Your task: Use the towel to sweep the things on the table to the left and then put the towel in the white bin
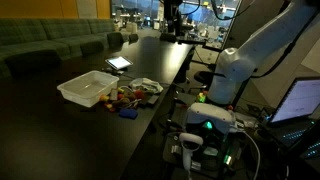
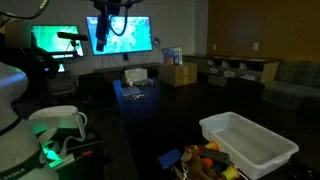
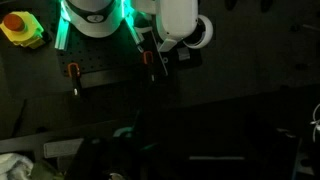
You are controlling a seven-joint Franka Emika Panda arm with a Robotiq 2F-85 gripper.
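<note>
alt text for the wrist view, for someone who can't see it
Dim downward look at the robot's white base glowing green, a white VR headset and controller beside it. A yellow stop button sits top left, orange clamps below; the lower half is almost black.

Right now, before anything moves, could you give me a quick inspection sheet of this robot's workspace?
Surface: long dark table, dimly lit.
Job's things: white bin; pale cloth, likely the towel, beside small colourful items.
Clutter: tablet farther along the table.
Hand: probably the dark shape hanging high before a screen; open or shut unclear.
Cables: tangle beside the robot's base.
Surroundings: green couch, lit screens, laptop, cardboard boxes.
</note>
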